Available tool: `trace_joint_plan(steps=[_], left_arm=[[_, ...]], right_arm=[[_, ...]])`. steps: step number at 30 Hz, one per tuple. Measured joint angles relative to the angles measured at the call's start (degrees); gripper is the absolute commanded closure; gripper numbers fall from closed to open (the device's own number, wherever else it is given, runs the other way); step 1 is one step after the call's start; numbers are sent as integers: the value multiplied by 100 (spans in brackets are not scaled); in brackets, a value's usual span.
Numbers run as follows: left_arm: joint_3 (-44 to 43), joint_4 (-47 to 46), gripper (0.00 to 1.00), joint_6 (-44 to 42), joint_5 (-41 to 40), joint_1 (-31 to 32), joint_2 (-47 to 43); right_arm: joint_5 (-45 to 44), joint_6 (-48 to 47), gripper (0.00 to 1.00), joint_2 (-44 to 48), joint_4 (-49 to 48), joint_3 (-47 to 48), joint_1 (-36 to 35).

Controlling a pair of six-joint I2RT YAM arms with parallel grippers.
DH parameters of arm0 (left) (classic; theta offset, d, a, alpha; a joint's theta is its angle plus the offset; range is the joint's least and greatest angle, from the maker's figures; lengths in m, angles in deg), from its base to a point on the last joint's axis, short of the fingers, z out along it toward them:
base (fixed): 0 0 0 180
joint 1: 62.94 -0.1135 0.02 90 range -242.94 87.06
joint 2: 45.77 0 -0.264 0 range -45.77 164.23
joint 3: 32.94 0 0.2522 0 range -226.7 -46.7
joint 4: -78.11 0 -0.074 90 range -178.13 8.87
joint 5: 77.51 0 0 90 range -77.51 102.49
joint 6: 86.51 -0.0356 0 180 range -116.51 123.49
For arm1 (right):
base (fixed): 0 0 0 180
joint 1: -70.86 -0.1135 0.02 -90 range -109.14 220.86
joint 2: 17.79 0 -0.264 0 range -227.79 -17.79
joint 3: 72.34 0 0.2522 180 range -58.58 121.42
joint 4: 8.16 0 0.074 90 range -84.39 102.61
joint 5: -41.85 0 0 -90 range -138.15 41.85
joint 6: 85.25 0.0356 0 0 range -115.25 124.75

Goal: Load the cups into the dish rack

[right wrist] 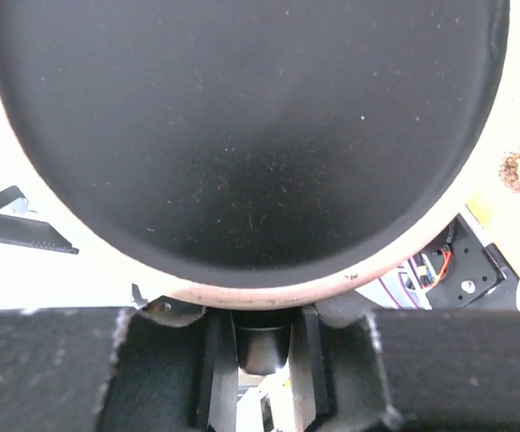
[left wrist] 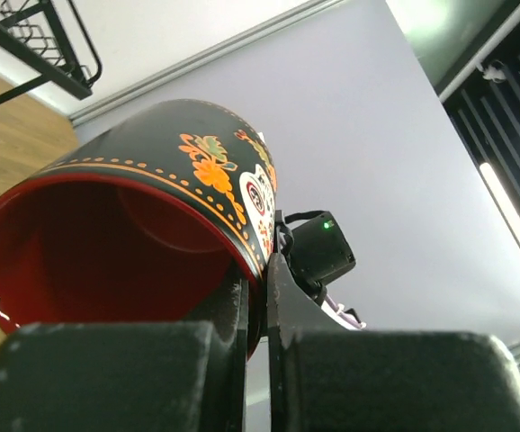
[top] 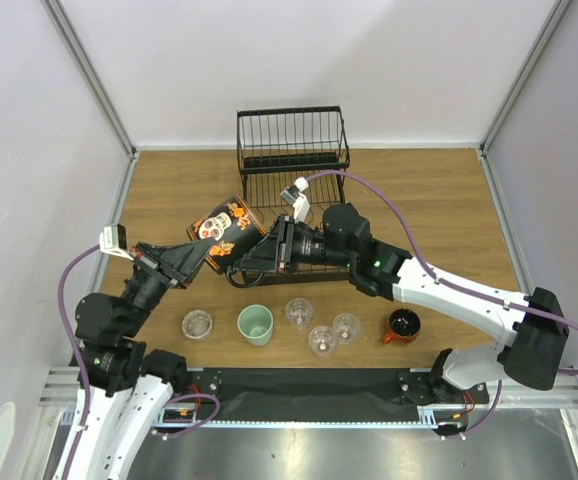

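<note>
A large black mug [top: 225, 230] with orange flowers and a skull, red inside, hangs tilted above the table in front of the black wire dish rack [top: 292, 160]. My left gripper [top: 201, 256] is shut on its rim [left wrist: 257, 297], one finger inside and one outside the mug [left wrist: 152, 180]. My right gripper [top: 256, 256] comes from the right. In its wrist view the mug's black base [right wrist: 242, 135] fills the frame, and the gripper [right wrist: 262, 360] is shut on a dark handle-like part below it. On the table stand clear glasses [top: 197, 324] [top: 299, 312] [top: 322, 340], a mint-green cup [top: 255, 324] and a red mug [top: 403, 325].
Another clear glass [top: 346, 327] stands next to the others near the front edge. The rack has a raised wire basket [top: 291, 135] at its far end against the back wall. White walls close off both sides of the wooden table [top: 439, 210].
</note>
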Motion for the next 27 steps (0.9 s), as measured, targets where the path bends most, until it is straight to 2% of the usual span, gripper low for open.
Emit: trace_joint_plan(steps=[1, 2, 3, 5, 6, 7, 8, 14, 20, 24, 27], left_arm=[[-33, 63, 89, 0, -7, 0, -22], [-81, 177, 71, -9, -13, 0, -24], [-129, 317, 62, -66, -24, 0, -22], [-236, 752, 47, -168, 35, 15, 42], [-284, 977, 36, -232, 101, 24, 105], [-326, 1161, 31, -306, 136, 31, 164], [-374, 1414, 22, -409, 170, 33, 245], [-713, 2935, 12, -1058, 83, 44, 527], [-1296, 4352, 2, -1648, -424, 44, 573], [-1703, 5416, 3, -1840, -1062, 44, 822], [-2057, 6004, 10, -2026, -1449, 44, 1141]], right_arm=[[28, 24, 100, -4, -37, 0, -11], [48, 42, 100, -7, -39, -2, -11], [48, 39, 100, -7, -26, -2, -13], [-31, -197, 100, -4, 133, -11, -46], [-87, -306, 100, 0, 269, -26, -72], [-179, -426, 100, 4, 463, -50, -96], [-280, -557, 100, 17, 658, -79, -109], [-977, -1335, 100, 485, 2046, -271, -138], [-1818, -2114, 100, 885, 3206, -271, 2], [-2559, -2695, 100, 763, 3746, -258, 116], [-3300, -3217, 100, 457, 3941, -264, 103]])
